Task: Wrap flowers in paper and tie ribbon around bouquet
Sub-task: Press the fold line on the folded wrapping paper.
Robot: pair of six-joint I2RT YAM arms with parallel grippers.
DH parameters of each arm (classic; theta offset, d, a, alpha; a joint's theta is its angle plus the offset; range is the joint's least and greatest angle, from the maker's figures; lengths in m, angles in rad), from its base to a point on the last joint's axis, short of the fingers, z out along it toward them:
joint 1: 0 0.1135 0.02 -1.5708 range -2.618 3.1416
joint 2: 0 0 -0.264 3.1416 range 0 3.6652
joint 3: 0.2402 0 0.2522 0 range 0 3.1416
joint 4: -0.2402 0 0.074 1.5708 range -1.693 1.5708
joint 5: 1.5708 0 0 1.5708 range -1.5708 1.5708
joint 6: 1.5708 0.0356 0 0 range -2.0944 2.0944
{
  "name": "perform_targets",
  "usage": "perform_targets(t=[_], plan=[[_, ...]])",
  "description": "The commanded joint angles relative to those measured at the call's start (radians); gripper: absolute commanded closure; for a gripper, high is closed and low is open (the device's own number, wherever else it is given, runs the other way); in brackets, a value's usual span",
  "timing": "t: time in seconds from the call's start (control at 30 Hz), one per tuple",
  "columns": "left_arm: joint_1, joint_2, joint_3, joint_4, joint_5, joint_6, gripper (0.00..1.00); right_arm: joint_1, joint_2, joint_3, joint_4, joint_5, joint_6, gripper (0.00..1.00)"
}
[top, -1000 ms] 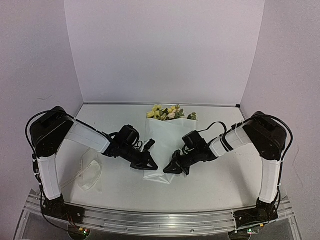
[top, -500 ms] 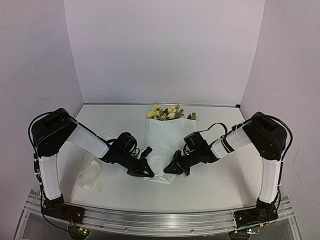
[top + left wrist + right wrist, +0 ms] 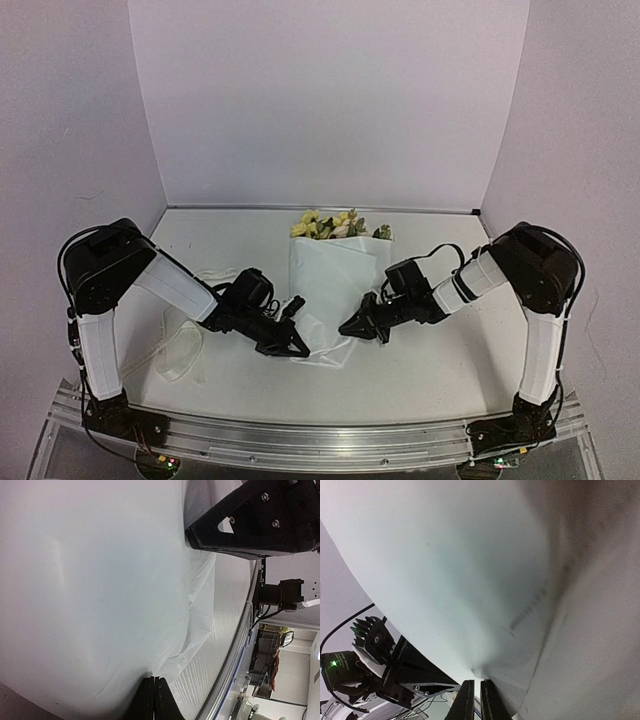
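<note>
Pinching paper (image 3: 335, 275) at near edge

The white table (image 3: 440, 370) stood in a plain booth. A flat, pale back wall (image 3: 320, 100) rose from its far edge. The lilac-tinted left wall (image 3: 60, 120) and right wall (image 3: 580, 120) closed in its sides. A metal rail (image 3: 320, 440) ran along the table's near edge. Light fell evenly on the table, leaving only soft shadows. Beyond the rail lay a dim room (image 3: 280, 680), its contents too small to make out.
</note>
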Motion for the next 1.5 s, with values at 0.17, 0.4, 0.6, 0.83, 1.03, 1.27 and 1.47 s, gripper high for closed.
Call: perform_targets(t=[0.17, 0.4, 0.6, 0.83, 1.03, 1.27, 1.47], plan=[[-0.028, 0.009, -0.013, -0.085, -0.076, -0.062, 0.98, -0.011, -0.073, -0.030, -0.120, -0.022, -0.030, 0.91], [-0.036, 0.008, -0.007, -0.087, -0.106, -0.086, 0.98, 0.030, -0.157, -0.008, -0.198, -0.009, -0.086, 0.91], [-0.039, 0.007, 0.003, -0.094, -0.109, -0.085, 0.98, 0.089, -0.164, 0.026, -0.290, 0.007, -0.137, 0.91], [-0.039, 0.004, 0.002, -0.097, -0.110, -0.081, 0.98, 0.094, -0.121, 0.002, -0.283, 0.072, -0.143, 0.92], [-0.039, 0.007, 0.000, -0.098, -0.112, -0.079, 0.98, 0.085, -0.171, -0.067, -0.244, 0.183, -0.132, 0.92], [-0.039, -0.002, -0.006, -0.095, -0.115, -0.077, 0.98, 0.070, -0.219, -0.144, -0.246, 0.296, -0.114, 0.92], [-0.040, -0.028, 0.004, -0.092, -0.110, -0.072, 0.97, 0.069, -0.219, -0.138, -0.256, 0.285, -0.116, 0.92]])
